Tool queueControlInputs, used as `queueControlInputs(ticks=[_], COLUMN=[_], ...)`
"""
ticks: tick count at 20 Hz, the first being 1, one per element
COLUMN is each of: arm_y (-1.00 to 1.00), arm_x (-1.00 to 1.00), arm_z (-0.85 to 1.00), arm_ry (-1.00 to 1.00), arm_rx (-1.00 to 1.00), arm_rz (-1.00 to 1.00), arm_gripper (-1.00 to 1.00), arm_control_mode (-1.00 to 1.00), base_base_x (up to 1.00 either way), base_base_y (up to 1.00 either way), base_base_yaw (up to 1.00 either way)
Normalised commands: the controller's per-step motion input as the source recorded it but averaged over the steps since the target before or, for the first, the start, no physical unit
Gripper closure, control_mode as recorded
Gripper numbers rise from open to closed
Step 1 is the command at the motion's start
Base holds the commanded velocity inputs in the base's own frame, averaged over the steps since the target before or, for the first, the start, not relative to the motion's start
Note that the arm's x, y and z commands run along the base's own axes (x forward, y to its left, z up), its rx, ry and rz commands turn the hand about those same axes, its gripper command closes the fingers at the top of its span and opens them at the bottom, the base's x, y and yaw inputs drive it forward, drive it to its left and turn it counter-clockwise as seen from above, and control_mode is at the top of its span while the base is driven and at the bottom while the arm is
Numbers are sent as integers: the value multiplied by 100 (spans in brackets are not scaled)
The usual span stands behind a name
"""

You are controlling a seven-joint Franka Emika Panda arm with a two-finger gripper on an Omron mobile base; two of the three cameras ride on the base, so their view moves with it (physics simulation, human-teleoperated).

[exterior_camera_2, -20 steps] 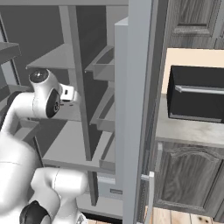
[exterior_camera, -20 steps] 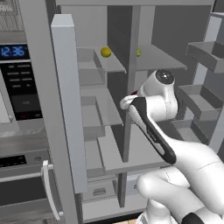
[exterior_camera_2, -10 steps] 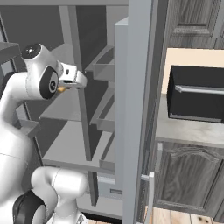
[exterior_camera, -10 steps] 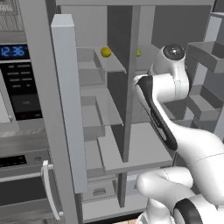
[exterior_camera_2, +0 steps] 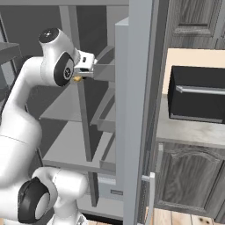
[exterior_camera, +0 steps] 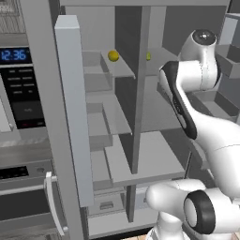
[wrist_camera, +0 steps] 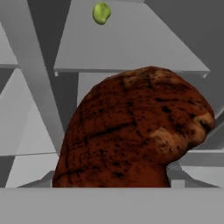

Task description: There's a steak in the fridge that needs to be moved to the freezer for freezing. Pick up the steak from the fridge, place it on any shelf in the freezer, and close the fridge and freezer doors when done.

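The jaws are clamped on the steak, a dark red-brown mottled lump that sits right in front of the hand camera and hides the finger tips. In the right base view the hand is raised to upper-shelf height inside the open unit, in front of the central grey divider, with a small brownish bit of the steak showing beneath the white hand.

Beyond the steak, in the hand view, a pale grey shelf stretches away, and a yellow-green ball rests at its far end. The left base view shows that same ball on the right of the divider, and a yellow ball on an upper shelf to the left of it.

Both doors stand open. One door juts toward the camera on the left, edge-on, between the arm and the black-panelled wall oven with its blue clock. The other door stands edge-on at the right, with a dark microwave on a surface beyond it, above grey wooden cabinets.
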Motion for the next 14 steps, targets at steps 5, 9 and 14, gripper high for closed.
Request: queueControlInputs(ticks=[5,9,14], arm_y=[-27,-15,-35], arm_x=[46,54,68], arm_z=[3,11,2], arm_ry=[-7,-14,1], arm_rx=[0,0,0], arm_rz=[0,0,8], arm_gripper=[100,100,100], arm_control_mode=[-100,-100,-100], base_base_x=[0,0,0], base_base_y=[0,0,0], base_base_yaw=[0,0,0])
